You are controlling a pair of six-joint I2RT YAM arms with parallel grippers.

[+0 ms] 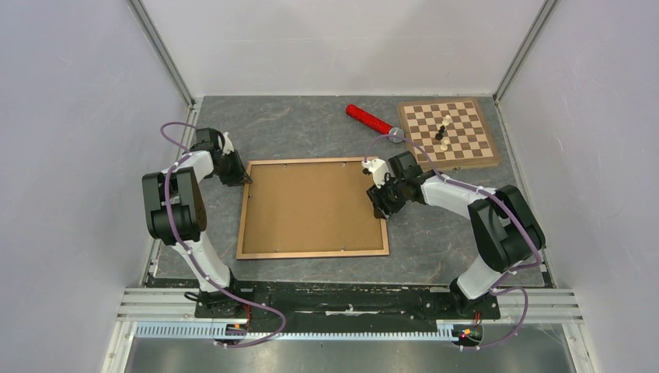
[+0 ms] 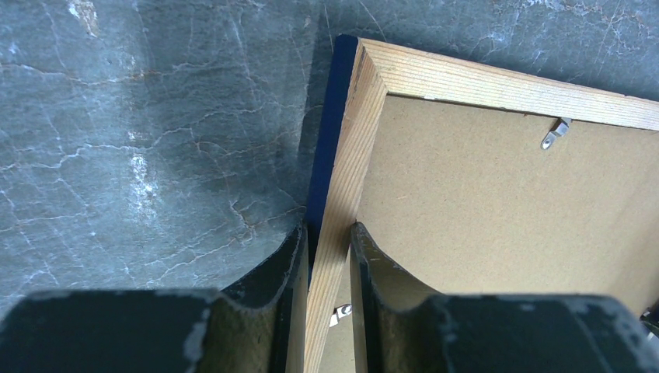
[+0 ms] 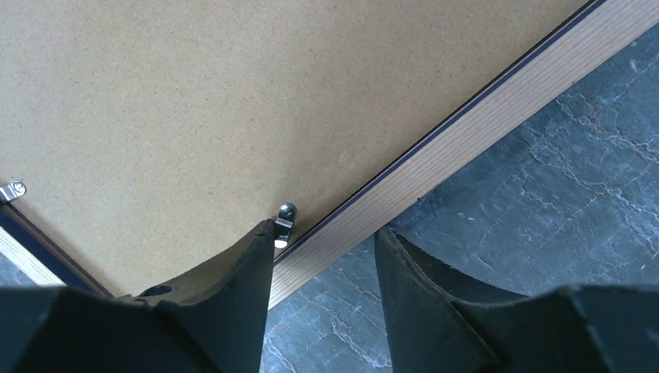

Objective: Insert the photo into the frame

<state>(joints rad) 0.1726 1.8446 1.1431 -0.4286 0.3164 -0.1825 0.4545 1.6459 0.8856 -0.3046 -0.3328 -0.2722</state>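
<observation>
The frame (image 1: 311,253) lies flat on the grey table with its light wood back face up, and a plain brown fibreboard panel (image 1: 311,206) is set in it. The photo is hidden. My left gripper (image 1: 247,177) is at the frame's far left corner. In the left wrist view it (image 2: 330,233) is shut on the left wooden rail (image 2: 350,155), whose blue outer edge shows. My right gripper (image 3: 326,227) is open and straddles the right rail (image 3: 482,132). One finger (image 3: 249,272) is over the panel beside a metal clip (image 3: 284,217), and the other is over the table.
A wooden chessboard (image 1: 466,151) with a few pieces on it sits at the far right. A red cylinder (image 1: 369,119) lies to its left. Grey enclosure walls stand on the left, right and far sides. Another clip (image 2: 553,134) sits on the panel's far edge.
</observation>
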